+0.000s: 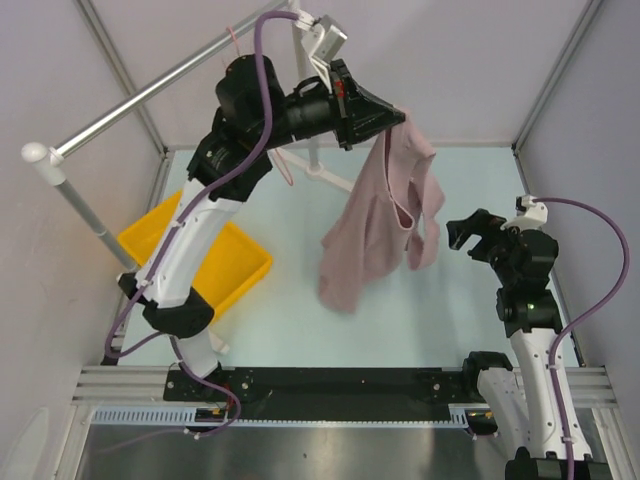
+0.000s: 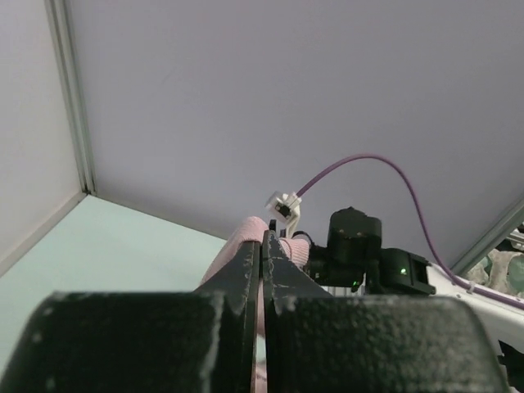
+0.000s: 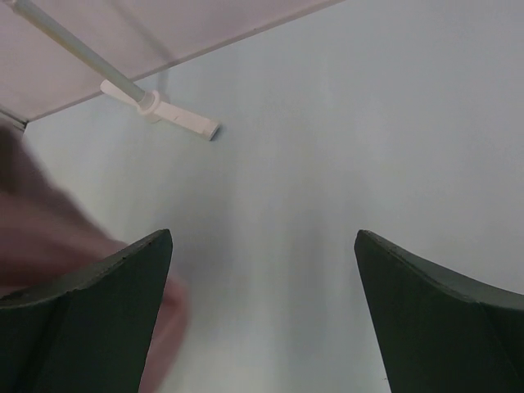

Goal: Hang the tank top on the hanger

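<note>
The mauve-pink tank top hangs in the air above the table's middle, held by its upper edge. My left gripper is raised high and shut on that edge; in the left wrist view the jaws pinch pink fabric between them. My right gripper is open and empty, just right of the hanging top. In the right wrist view blurred pink fabric shows beside the left finger. Only bits of the pink wire hanger show behind my left arm; its hook is on the rail.
A grey metal rail runs across the back left on a white post. The rack's white foot rests on the table at the back, also in the right wrist view. A yellow bin sits at the left.
</note>
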Robot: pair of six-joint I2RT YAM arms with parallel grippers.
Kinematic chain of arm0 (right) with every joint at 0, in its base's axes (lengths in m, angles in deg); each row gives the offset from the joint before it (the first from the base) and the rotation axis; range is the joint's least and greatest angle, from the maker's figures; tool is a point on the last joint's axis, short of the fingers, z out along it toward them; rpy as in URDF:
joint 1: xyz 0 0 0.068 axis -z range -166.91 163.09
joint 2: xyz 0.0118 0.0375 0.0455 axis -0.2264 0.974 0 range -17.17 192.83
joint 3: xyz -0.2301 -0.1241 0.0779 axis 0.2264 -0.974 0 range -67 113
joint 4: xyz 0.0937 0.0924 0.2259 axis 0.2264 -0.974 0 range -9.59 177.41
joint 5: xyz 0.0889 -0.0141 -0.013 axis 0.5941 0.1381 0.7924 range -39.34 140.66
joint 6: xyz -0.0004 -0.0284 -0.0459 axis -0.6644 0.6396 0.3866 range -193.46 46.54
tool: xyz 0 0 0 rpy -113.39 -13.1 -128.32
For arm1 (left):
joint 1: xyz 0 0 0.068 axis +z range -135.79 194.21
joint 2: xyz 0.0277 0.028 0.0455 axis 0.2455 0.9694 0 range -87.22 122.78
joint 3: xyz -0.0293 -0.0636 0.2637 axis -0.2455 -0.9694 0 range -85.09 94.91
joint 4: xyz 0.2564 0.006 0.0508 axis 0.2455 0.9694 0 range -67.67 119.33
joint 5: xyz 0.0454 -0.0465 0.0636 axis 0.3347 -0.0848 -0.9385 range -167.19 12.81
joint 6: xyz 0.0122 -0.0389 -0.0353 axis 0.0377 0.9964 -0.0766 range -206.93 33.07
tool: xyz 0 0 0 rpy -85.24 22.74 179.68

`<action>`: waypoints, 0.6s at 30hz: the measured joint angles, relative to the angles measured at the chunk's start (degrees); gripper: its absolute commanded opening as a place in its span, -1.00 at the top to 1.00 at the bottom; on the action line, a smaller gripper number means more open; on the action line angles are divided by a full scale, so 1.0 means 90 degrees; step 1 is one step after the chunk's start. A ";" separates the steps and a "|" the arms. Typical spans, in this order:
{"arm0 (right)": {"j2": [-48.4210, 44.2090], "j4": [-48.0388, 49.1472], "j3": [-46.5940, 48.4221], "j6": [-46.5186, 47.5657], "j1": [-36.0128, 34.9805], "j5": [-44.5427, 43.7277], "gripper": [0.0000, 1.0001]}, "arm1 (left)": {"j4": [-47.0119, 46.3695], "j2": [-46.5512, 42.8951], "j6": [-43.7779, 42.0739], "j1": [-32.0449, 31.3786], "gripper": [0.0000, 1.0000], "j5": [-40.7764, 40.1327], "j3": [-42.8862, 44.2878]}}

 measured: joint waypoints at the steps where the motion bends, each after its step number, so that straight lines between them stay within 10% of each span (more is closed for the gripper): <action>1: -0.0010 -0.0032 0.0032 0.0000 0.0000 -0.0005 -0.99 | -0.0012 0.0029 0.0022 0.0007 1.00 0.0046 -0.0117; 11: -0.0155 -0.0311 0.0095 -0.0027 0.0000 0.0027 -0.99 | -0.0687 -0.2645 -0.0304 0.0833 0.92 -0.0979 -0.6829; 18: 0.0408 0.0039 -0.0270 -0.0046 -0.0357 0.0882 -0.85 | -0.1134 -0.3820 -0.0199 0.1044 0.84 -0.1214 -0.9503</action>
